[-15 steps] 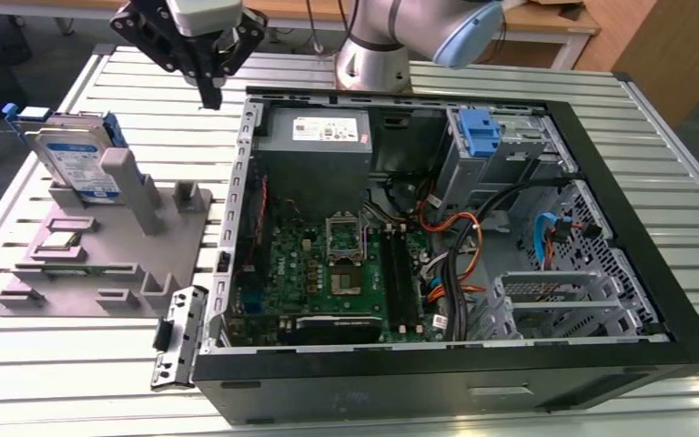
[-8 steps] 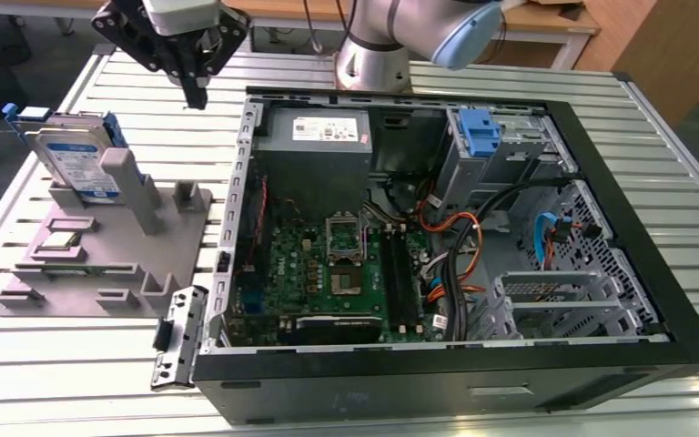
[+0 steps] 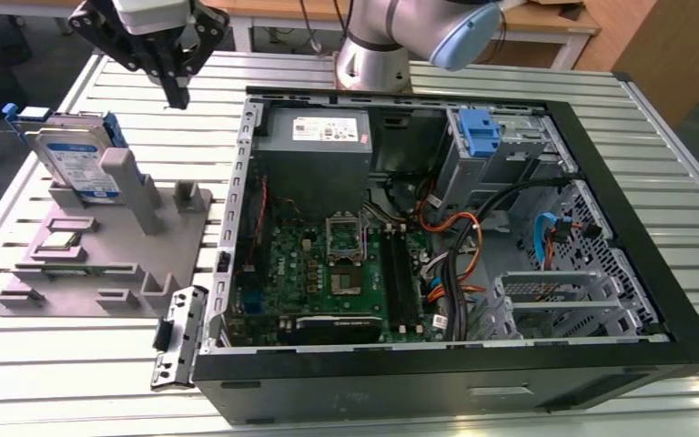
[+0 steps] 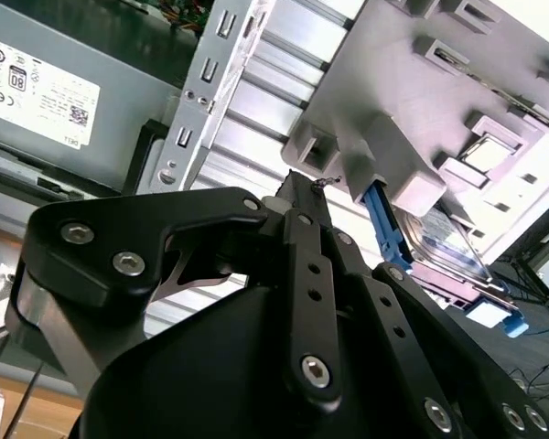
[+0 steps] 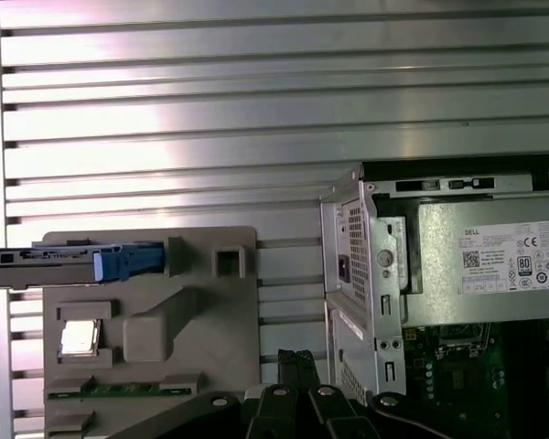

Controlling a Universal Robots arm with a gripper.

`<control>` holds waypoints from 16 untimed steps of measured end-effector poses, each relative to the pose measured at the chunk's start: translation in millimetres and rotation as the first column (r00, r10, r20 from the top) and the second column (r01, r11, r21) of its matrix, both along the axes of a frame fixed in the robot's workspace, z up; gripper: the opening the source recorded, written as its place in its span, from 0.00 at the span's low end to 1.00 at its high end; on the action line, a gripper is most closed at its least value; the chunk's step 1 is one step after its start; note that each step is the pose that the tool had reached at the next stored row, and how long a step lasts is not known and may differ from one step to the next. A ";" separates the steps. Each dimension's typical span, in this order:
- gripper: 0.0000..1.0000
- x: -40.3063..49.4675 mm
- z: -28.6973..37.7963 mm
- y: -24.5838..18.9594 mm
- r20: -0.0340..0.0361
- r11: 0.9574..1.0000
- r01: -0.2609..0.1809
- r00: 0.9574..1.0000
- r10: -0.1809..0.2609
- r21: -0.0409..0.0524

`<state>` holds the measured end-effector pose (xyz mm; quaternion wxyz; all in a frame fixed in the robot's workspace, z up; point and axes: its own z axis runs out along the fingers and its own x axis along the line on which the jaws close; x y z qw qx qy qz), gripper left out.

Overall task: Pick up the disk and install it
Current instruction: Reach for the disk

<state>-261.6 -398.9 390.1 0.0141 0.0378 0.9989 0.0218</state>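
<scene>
The disk (image 3: 73,153) stands on edge at the far end of a grey holder (image 3: 101,273), at the exterior view's left; it is silver with a blue-and-white label and blue rails. In the first wrist view the disk (image 5: 69,264) is edge-on, and in the second wrist view the disk (image 4: 444,249) lies beyond the holder. My gripper (image 3: 177,96) hangs above the table, beyond the disk and a little toward the computer case, apart from it. Its black fingers are shut together with nothing between them in both wrist views (image 4: 304,183) (image 5: 295,358).
An open black computer case (image 3: 447,387) takes up the middle and right of the slatted metal table (image 3: 70,401). Inside are a grey power supply (image 3: 316,130), a motherboard (image 3: 325,273) and a drive cage with a blue latch (image 3: 479,133). The holder also carries a processor chip (image 3: 58,241).
</scene>
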 end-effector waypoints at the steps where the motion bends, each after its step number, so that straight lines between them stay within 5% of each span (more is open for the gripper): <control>1: 0.11 -2.2 0.0 0.0 0.000 1.000 0.000 1.000 0.000 0.000; 16: 0.11 -35.2 -0.4 0.0 0.002 1.000 0.000 1.000 0.000 0.000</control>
